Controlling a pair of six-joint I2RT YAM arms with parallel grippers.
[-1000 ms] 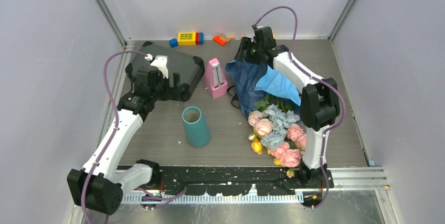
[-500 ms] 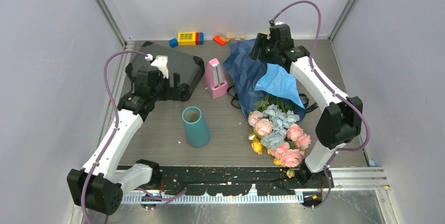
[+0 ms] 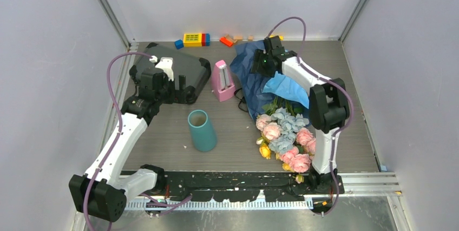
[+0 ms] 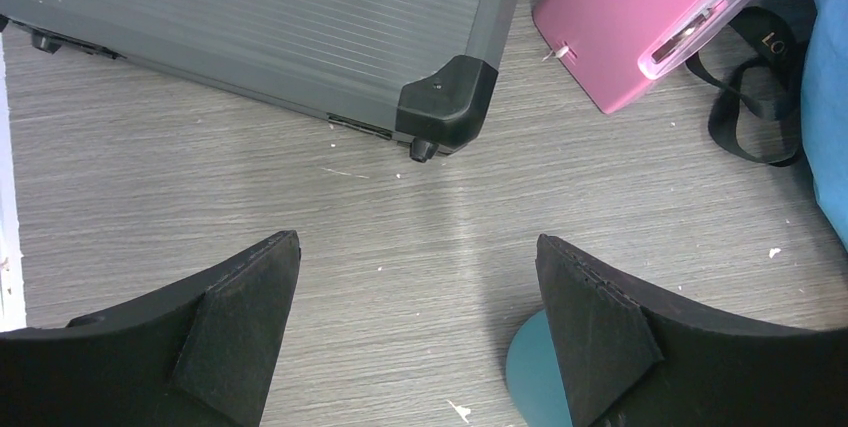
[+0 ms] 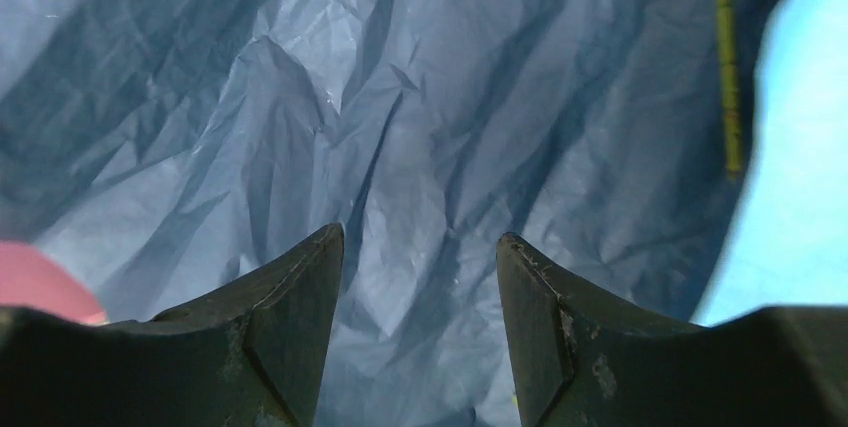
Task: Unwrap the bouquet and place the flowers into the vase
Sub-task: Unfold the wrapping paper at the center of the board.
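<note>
Left fingers (image 4: 240, 307) wide open, empty, over the bench (image 3: 238, 133) by the case (image 3: 181, 71) corner. Right fingers (image 5: 290, 297) partly open just above the crumpled blue wrap (image 3: 250, 82), gripping nothing. Flowers (image 3: 287, 133) lie near right, stems under a wrap flap. Vase (image 3: 202, 130) upright mid-bench, apart from them

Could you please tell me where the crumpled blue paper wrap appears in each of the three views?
Top external: crumpled blue paper wrap right of centre, above the artificial pink and blue flowers.
Left wrist: a blue strip at the right edge.
Right wrist: it fills the frame.
Shared landmark: pink pyramid-shaped metronome, left of the wrap in the top and left wrist views.
</note>
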